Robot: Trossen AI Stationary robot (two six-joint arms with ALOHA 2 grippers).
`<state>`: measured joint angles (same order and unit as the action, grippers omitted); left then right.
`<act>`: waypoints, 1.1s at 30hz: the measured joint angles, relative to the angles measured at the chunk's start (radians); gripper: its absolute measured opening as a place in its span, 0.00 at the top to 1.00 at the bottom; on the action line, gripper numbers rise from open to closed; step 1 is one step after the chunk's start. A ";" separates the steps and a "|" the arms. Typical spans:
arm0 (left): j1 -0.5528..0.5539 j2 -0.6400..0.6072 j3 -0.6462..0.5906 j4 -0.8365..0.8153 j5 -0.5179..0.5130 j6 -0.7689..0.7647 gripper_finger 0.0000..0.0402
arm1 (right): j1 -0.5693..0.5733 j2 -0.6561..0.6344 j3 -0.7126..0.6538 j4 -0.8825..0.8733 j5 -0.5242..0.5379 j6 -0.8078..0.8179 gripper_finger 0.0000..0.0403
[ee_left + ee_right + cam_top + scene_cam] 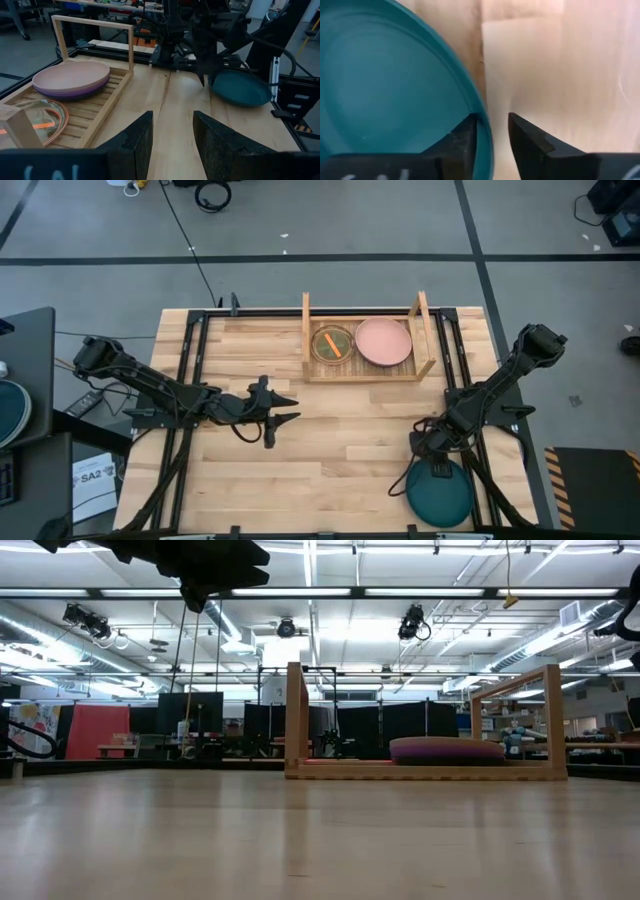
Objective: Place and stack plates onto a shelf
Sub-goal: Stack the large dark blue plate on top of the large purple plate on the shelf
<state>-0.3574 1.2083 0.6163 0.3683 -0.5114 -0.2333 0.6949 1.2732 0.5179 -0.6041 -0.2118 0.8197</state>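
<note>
A teal plate (440, 495) (395, 75) lies flat near the table's near right corner. My right gripper (492, 132) (428, 442) points down at its far rim, open by a narrow gap, one finger over the plate's inside and one outside. On the shelf (365, 376) (115, 95), at the table's far side, a pink plate (384, 341) (70, 75) rests on a purple one (75, 91). Beside them lie small translucent green and orange plates (331, 344) (40, 112). My left gripper (290, 408) (172, 135) hovers open over the table's middle, holding nothing. My right gripper stands astride the teal plate's far rim (487, 125) from above. Bare table shows between the rim and the outer finger (527, 137). Whether the inner finger (465, 137) touches the plate I cannot tell.
The shelf's two upright side boards (306, 330) (424, 330) rise above the plates. An orange strip (331, 340) lies in the small plates. Bare planks (340, 450) stretch between the two arms. The teal plate sits close to the table's near edge.
</note>
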 joint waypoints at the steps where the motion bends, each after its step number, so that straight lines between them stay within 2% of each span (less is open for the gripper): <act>1: 0.000 0.000 0.000 0.000 0.000 0.000 0.64 | 0.000 0.000 0.000 0.009 0.000 -0.012 0.72; 11: 0.000 0.000 0.000 0.000 0.000 0.000 0.64 | -0.002 0.000 0.000 0.067 0.009 -0.090 0.97; 13: 0.000 0.000 0.000 0.000 0.000 0.000 0.64 | -0.004 0.000 0.000 0.085 0.033 -0.097 0.96; 17: 0.000 0.000 0.000 0.000 0.000 0.000 0.64 | -0.018 0.000 0.000 0.191 0.183 -0.144 0.94; 24: 0.000 0.000 0.000 0.000 0.000 0.000 0.64 | -0.116 0.000 0.000 0.524 0.451 -0.267 0.97; 28: 0.000 0.000 0.000 0.000 0.000 0.000 0.64 | -0.201 0.000 0.008 0.689 0.511 -0.318 0.96; 33: 0.000 0.000 0.000 0.000 0.000 0.000 0.64 | -0.316 0.000 0.079 0.714 0.546 -0.426 0.96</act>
<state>-0.3573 1.2083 0.6163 0.3683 -0.5111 -0.2333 0.3791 1.2736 0.5965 0.1102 0.3345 0.3933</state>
